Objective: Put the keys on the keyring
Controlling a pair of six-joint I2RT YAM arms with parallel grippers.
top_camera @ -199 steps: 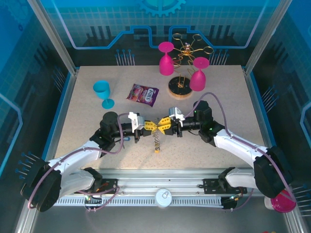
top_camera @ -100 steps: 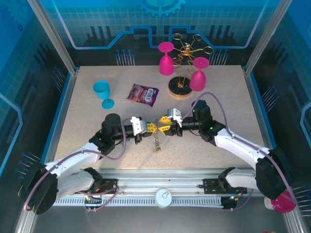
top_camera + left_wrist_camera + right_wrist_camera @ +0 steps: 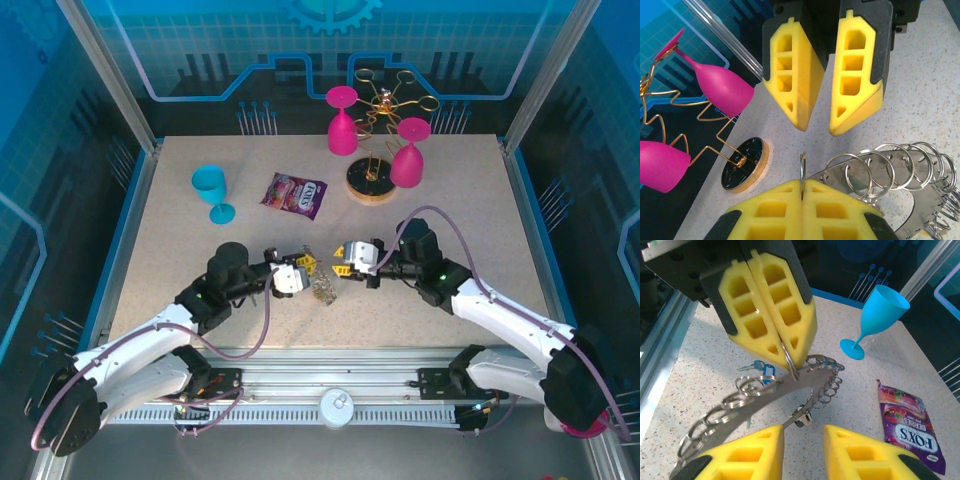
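Observation:
The keyring (image 3: 785, 390) is a flat grey metal arc fringed with small split rings, held well above the table (image 3: 322, 288). My left gripper (image 3: 802, 184) is shut on one of those small rings, which stands edge-on between its yellow pads (image 3: 790, 347). My right gripper (image 3: 802, 440) faces it from a short way off, open, with nothing between its fingers (image 3: 860, 75). One end of the arc reaches near its left finger. A silver key with a blue tag (image 3: 764, 371) lies on the table under the ring. A small pale tag (image 3: 805, 416) hangs from the ring.
A blue goblet (image 3: 211, 190) and a snack packet (image 3: 295, 194) sit behind the grippers. Two pink goblets (image 3: 342, 120) (image 3: 408, 152) hang on the gold wire rack, whose round base (image 3: 368, 182) stands at the back right. A glass wall runs along the far edge.
The grippers met over the hanging keyring a second ago. Now they are apart: the right has opened and drawn back right, and the left has swung the ring lower and flatter.

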